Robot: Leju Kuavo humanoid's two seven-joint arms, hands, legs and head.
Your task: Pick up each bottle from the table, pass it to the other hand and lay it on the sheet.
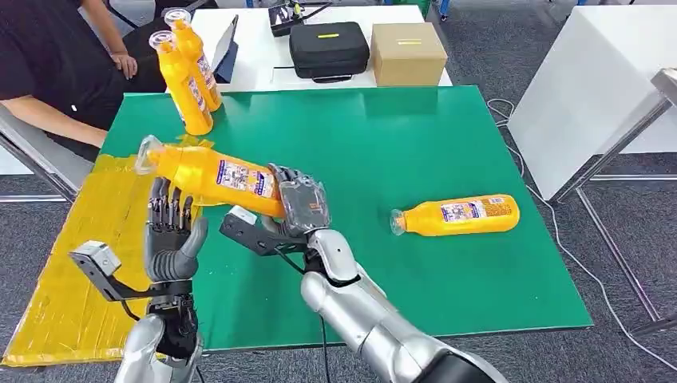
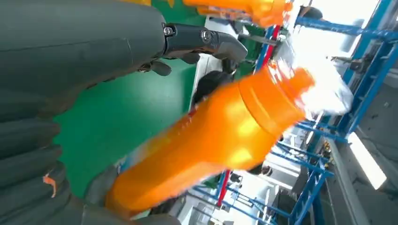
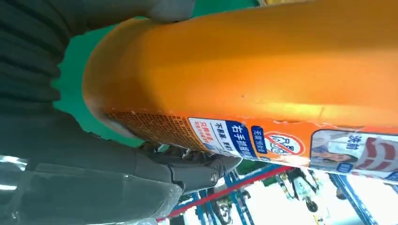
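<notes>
A person (image 1: 56,72) in a dark top sits at the far left corner of the table, arms resting by the edge. Under the left hand (image 1: 169,231) lies a yellow sheet (image 1: 72,263), crinkled, covering the left strip of the green table (image 1: 447,144). That hand is raised with fingers spread and upright, holding nothing, just below the neck end of the carried bottle; from the head view I cannot tell if the fingertips touch it. Beyond it, at the table's far left corner, two orange bottles (image 1: 188,76) stand upright side by side.

The right hand (image 1: 299,203) grips the base of an orange bottle (image 1: 211,171), held nearly level above the table, clear cap pointing towards the left hand and over the sheet's edge. Right of this hand, well apart, another orange bottle (image 1: 457,215) lies on its side on the green surface.

Behind the green table is a white table (image 1: 255,48) carrying a black case (image 1: 328,48) and a cardboard box (image 1: 408,53). Grey carpet (image 1: 623,215) surrounds everything, with a white cabinet (image 1: 583,88) at the right.
</notes>
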